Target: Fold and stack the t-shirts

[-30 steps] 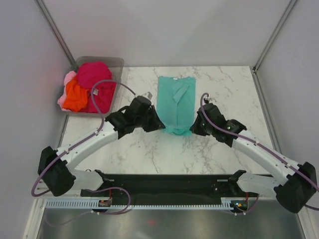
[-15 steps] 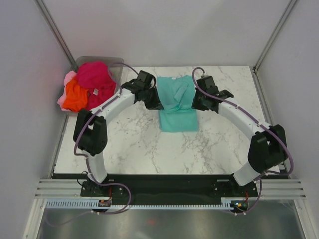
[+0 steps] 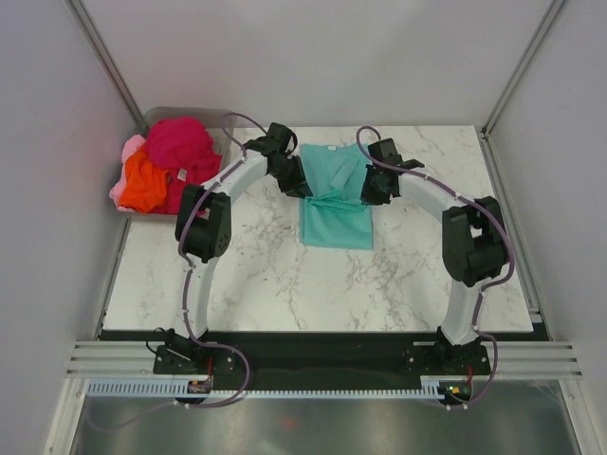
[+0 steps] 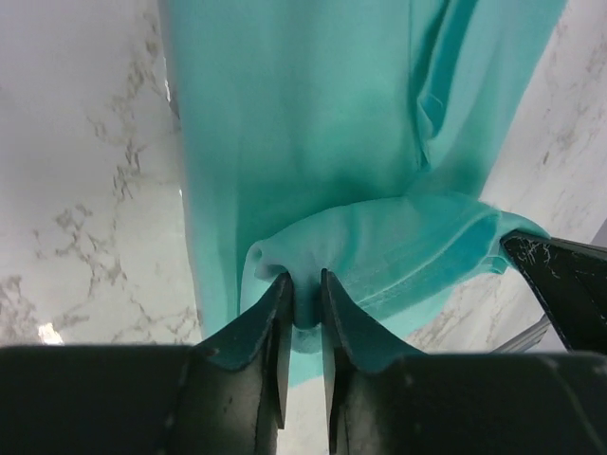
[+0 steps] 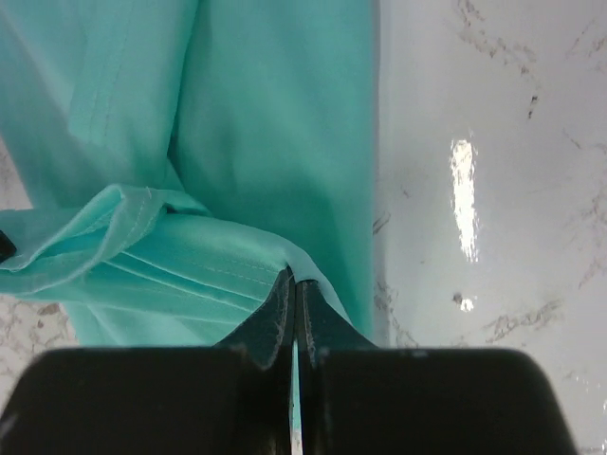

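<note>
At the middle of the desk [image 3: 256, 275] lies the teal t-shirt [image 3: 334, 218], stretched lengthwise with its collar toward the far edge. My left end effector [image 4: 302, 313] is clenched on a bunched fold of its hem. My right end effector [image 5: 294, 305] is pinched nearly flat on the stitched edge at the other side. Both hold the cloth raised over the shirt's own body, about halfway along its length. I judge that I hold the two hem corners level so the near part doubles over evenly toward the collar and the sides stay lined up. The hem sags between my two grips, so the fold is not yet laid flat.

Off to the left, the magenta t-shirt [image 3: 178, 142], the orange t-shirt [image 3: 144, 180] and the pink t-shirt [image 3: 126, 152] sit heaped in the bin [image 3: 226, 121] at the desk's far corner, apart from my work and not yet folded.

From above, my own wrists cover both pinch points, so only the wrist views show the grips. Those views cut off the collar and the near fold line. I cannot tell how many layers each grip holds. A dark, scratched part at the right edge of the left wrist view is probably my other end effector, mostly out of frame. The pink shirt shows only as a sliver, and the bin's clear walls are hard to make out.
</note>
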